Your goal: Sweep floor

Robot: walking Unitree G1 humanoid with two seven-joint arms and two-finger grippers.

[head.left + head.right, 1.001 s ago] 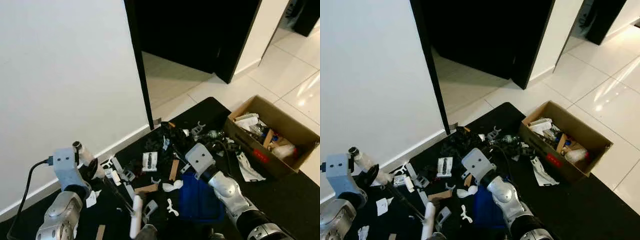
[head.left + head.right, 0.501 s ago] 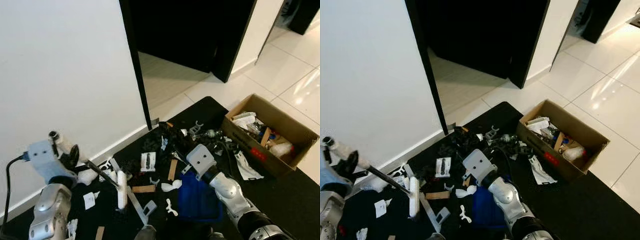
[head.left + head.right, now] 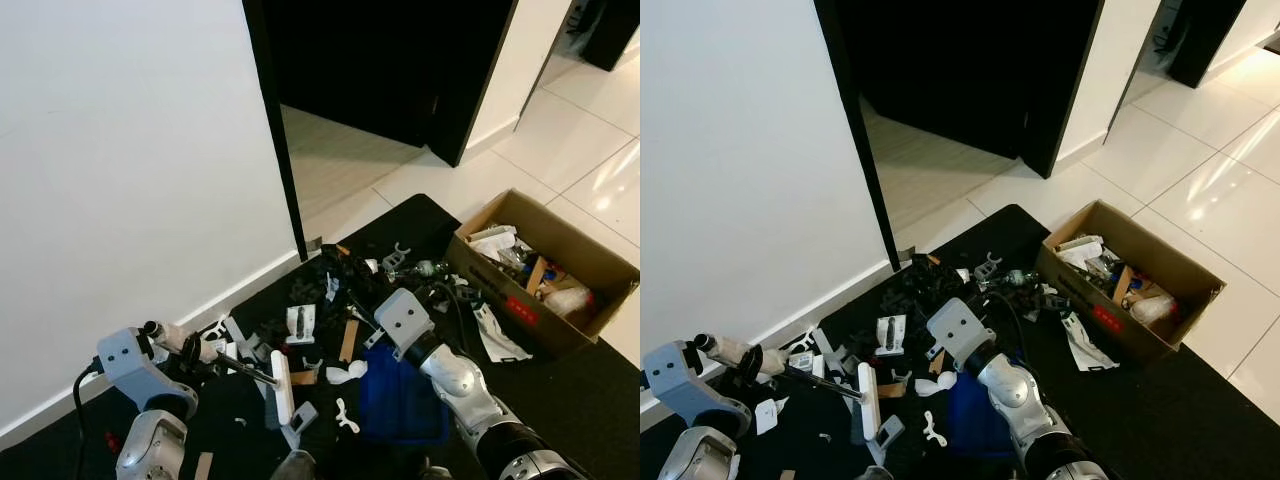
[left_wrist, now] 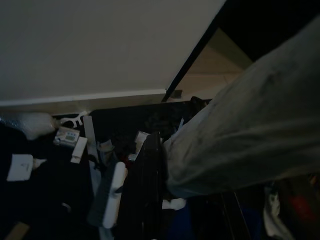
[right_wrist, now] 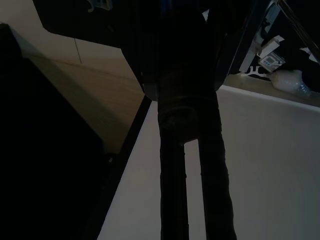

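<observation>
Broom (image 3: 262, 378) held low over the littered black mat (image 3: 600, 400) beside the white wall.

Left gripper (image 3: 188, 349) is pinched on the broom's whitish handle grip; the white head lies among scattered debris (image 3: 330, 290). A blue dustpan (image 3: 398, 405) sits under the right arm; right gripper (image 5: 192, 150) state cannot be told. A cardboard box (image 3: 540, 270) stands at the mat's edge.

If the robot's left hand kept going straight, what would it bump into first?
Probably the white brush head at the end of the stick the left hand holds, then the scattered junk beyond; depth is hard to judge.
</observation>
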